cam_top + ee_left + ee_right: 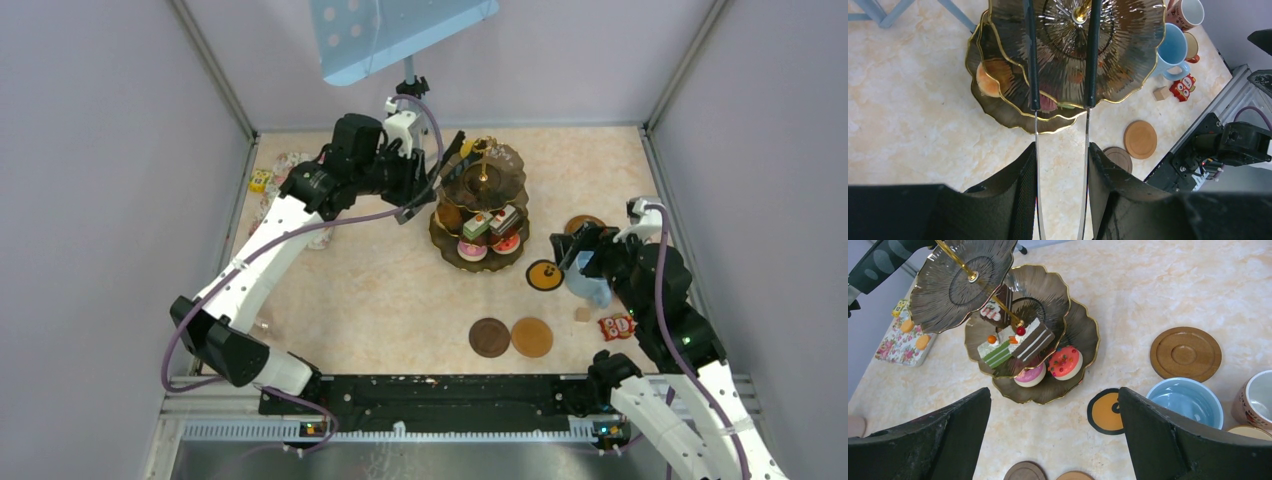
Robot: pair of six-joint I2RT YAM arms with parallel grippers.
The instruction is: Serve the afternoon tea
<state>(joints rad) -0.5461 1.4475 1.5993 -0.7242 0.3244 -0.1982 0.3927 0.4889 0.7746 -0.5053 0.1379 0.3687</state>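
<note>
The dark three-tier stand (483, 205) stands at the table's back centre, with slice cakes (1015, 342) on its middle tier and round pink and red cakes (1064, 361) on the bottom tier. An orange tart (990, 80) sits on a lower tier. My left gripper (425, 190) is shut on the black tongs (1032, 75), whose arms stand apart over the stand's top tier; their tips are out of the wrist view. My right gripper (585, 255) is open and empty, high above the light blue mug (1185, 400). Two orange tarts (915, 334) lie on the floral mat (898, 347).
Brown coasters (1185, 353) lie at the front (489, 337), (531, 337) and behind the mugs; a black-rimmed orange disc (545, 275) lies beside the blue mug. Other mugs (1188, 12), (1193, 47), a red owl figure (617, 326) and a wooden cube (582, 314) are at the right. A blue panel (400, 35) hangs over the back.
</note>
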